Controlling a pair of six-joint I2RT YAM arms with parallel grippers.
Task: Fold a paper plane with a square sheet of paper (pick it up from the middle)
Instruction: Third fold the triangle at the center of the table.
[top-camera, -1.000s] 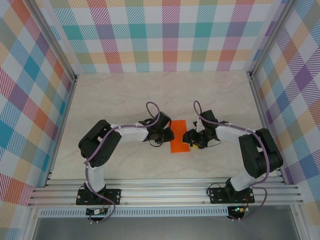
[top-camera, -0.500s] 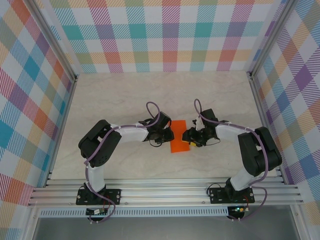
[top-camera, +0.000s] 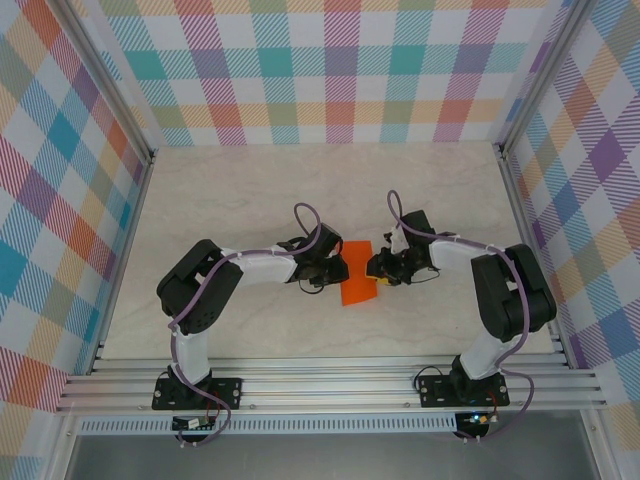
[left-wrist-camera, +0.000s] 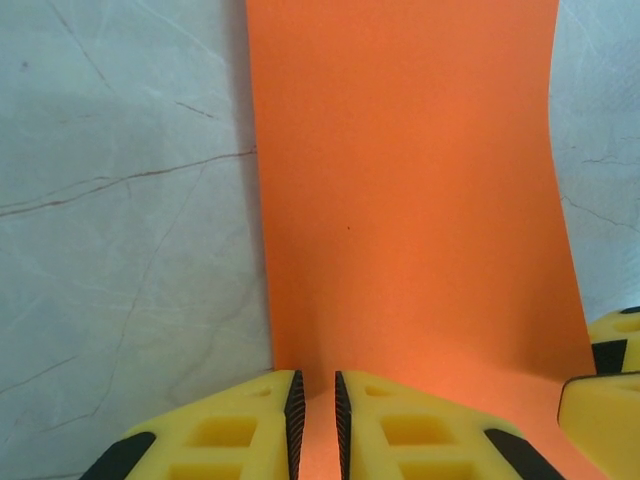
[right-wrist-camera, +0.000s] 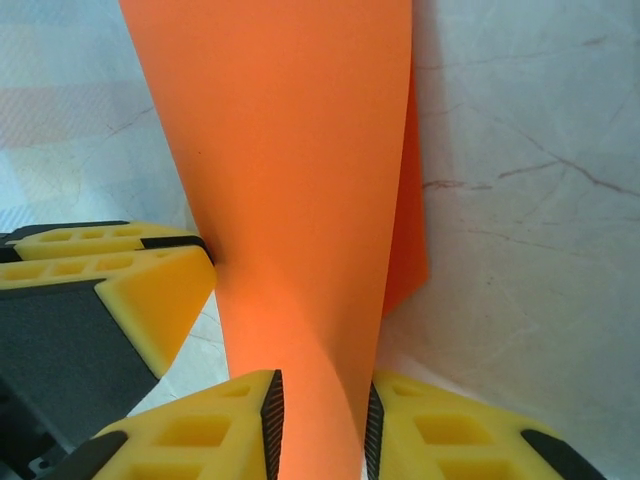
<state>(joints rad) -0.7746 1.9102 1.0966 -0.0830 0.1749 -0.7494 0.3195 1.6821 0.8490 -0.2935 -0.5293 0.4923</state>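
The square sheet of paper (top-camera: 357, 285) is bright orange and lies folded into a narrow strip on the table between the two arms. My left gripper (top-camera: 330, 274) sits at the strip's left edge. Its jaws (left-wrist-camera: 318, 405) stand a narrow slit apart with orange paper (left-wrist-camera: 400, 200) in it. My right gripper (top-camera: 379, 272) is at the strip's right edge. In the right wrist view a raised hump of the paper (right-wrist-camera: 290, 150) runs from pad to pad of the right gripper (right-wrist-camera: 320, 405). A lower layer shows beside the hump. The left gripper's fingers (right-wrist-camera: 130, 275) touch the paper's far side.
The beige marble-patterned table (top-camera: 250, 200) stretches out behind and to both sides of the arms. Checked walls (top-camera: 330, 70) enclose it on three sides. An aluminium rail (top-camera: 330, 385) carrying the arm bases runs along the near edge.
The right gripper's jaws have narrowed onto the paper and its wrist has shifted slightly away from the bases. The paper's right side has bunched up. The left arm has stayed put.
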